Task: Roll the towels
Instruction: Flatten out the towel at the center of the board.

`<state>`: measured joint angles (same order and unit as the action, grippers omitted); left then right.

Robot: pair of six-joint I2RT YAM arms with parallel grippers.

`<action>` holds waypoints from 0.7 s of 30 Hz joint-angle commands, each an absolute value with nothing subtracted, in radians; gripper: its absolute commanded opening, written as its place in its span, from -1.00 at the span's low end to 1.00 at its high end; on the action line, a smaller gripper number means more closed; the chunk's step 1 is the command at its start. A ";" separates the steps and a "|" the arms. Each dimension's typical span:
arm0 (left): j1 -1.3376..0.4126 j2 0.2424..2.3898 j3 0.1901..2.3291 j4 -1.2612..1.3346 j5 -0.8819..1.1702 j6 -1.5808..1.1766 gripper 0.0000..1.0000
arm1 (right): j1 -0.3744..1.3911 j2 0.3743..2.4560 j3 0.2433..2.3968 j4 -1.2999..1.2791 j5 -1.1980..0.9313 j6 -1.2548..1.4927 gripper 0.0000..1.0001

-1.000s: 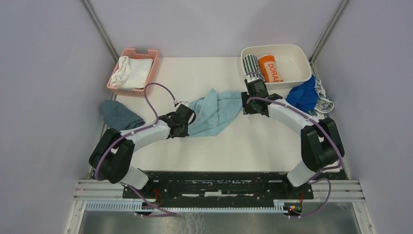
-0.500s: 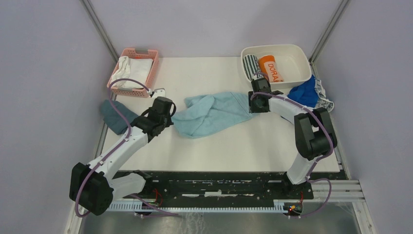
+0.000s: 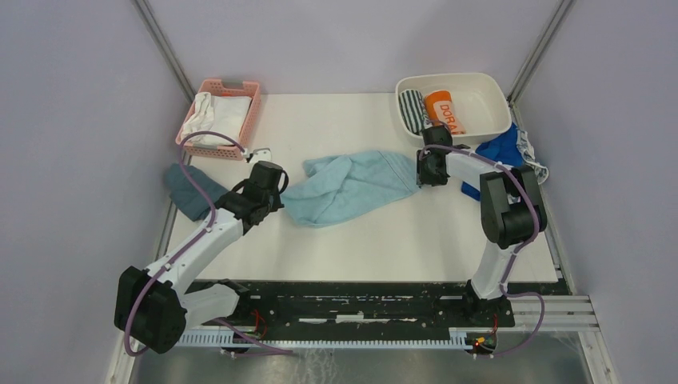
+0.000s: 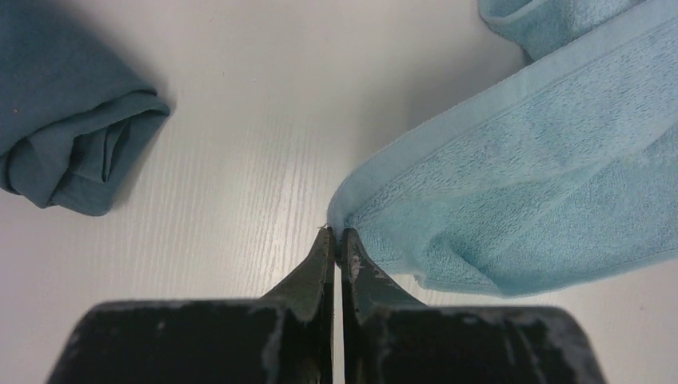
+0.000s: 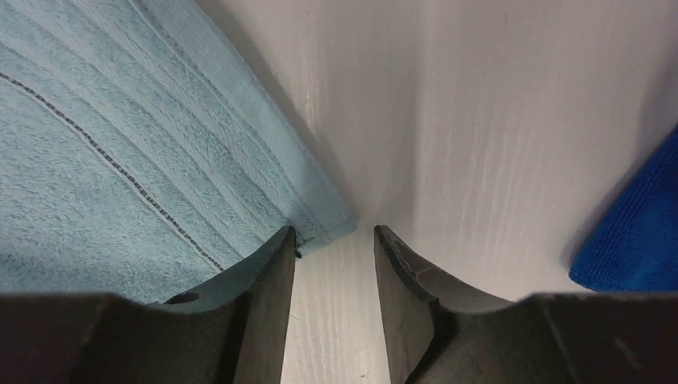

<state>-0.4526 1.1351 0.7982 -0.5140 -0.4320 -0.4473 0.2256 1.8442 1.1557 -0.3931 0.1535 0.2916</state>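
tabletop (image 3: 360, 240) white under towel (image 3: 352, 188), walls (image 3: 72, 104) lilac

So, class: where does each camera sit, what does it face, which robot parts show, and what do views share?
Top: above, behind the arms, facing the table; both arms, left gripper, right gripper show.
Left wrist: along its shut fingers to a corner of the light blue towel.
Right wrist: past its open fingers to that towel's other end.
Shared: that towel, all three.

Stretched light blue towel (image 3: 352, 186) lies near bunched royal blue towel (image 3: 505, 146).
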 commanded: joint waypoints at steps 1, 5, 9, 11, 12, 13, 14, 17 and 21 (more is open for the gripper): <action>-0.447 1.123 0.787 -0.476 -0.424 -0.420 -0.95 | 0.210 1.888 1.242 -0.430 0.100 0.290 -0.02; -0.445 1.123 0.787 -0.474 -0.422 -0.419 -0.95 | 0.207 1.927 1.261 -0.472 0.083 0.297 -0.04; -0.430 1.118 0.786 -0.471 -0.420 -0.419 -0.95 | 0.201 1.935 1.261 -0.497 0.079 0.301 -0.26; -0.412 1.112 0.787 -0.464 -0.411 -0.419 -0.95 | 0.196 1.930 1.265 -0.500 0.091 0.297 -0.43; -0.395 1.108 0.789 -0.456 -0.398 -0.416 -0.95 | 0.193 1.924 1.269 -0.503 0.101 0.295 -0.52; -0.375 1.104 0.794 -0.447 -0.378 -0.413 -0.95 | 0.190 1.916 1.276 -0.510 0.110 0.294 -0.61; -0.352 1.101 0.800 -0.438 -0.354 -0.412 -0.95 | 0.187 1.905 1.284 -0.517 0.118 0.292 -0.69; -0.289 1.098 0.845 -0.411 -0.280 -0.413 -0.94 | 0.183 1.848 1.315 -0.555 0.146 0.290 -0.85; -0.243 1.097 0.952 -0.403 -0.252 -0.403 -0.95 | 0.183 1.727 1.367 -0.642 0.199 0.283 -0.92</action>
<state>-0.2771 1.1290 0.8211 -0.4808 -0.3031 -0.4465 0.1875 1.8870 1.2804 -0.5579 0.1200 0.2913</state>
